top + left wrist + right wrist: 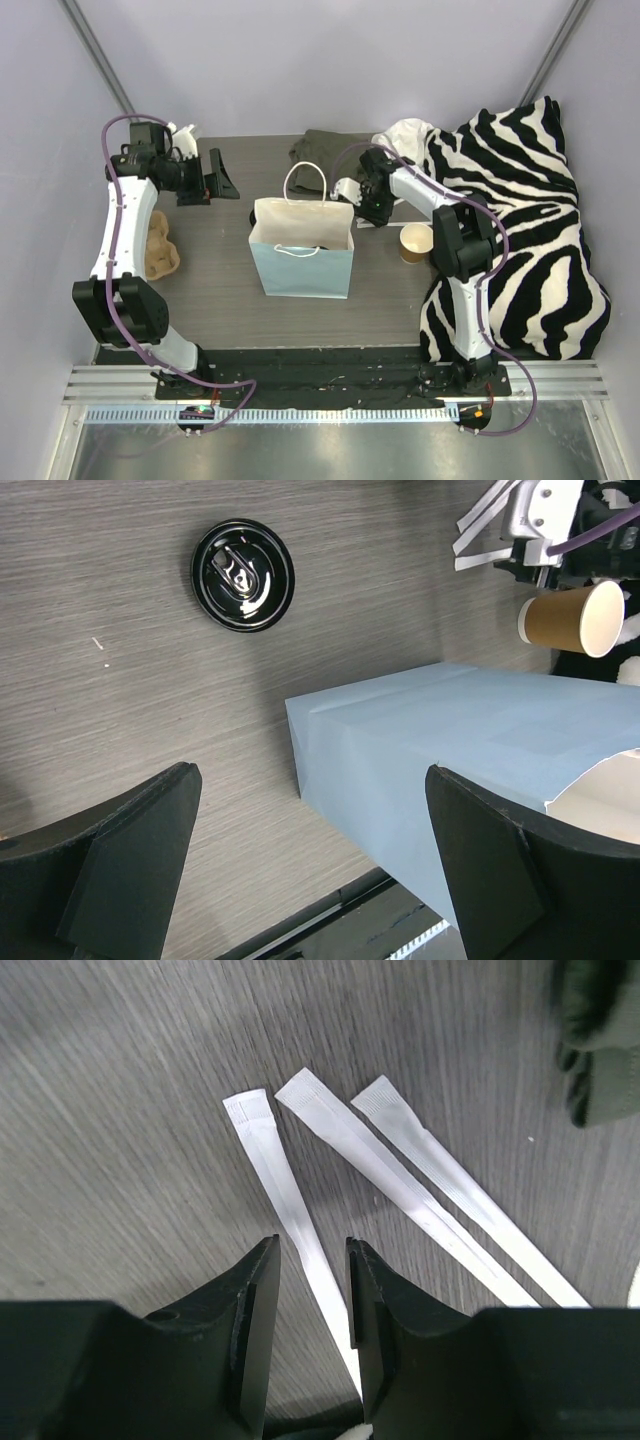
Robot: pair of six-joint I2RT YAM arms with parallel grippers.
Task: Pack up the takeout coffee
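Over the grey table (pixel 220 270), left pincer (pixel 312 775) gapes empty; right pincer (pixel 311 1250), lowered, narrowly straddles a sachet (pixel 275 1170).

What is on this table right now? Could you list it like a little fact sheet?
bag: blue paper, upright, open, mid-table
cup: tan paper, no lid, right of the bag
lid: black, flat on the table, apart from the cup
sticks: three, white paper, side by side
carrier: brown pulp, left of the bag
cloth: zebra print, right side
left tool: wide open, empty
right tool: jaws narrow, either side of one stick; grip unclear
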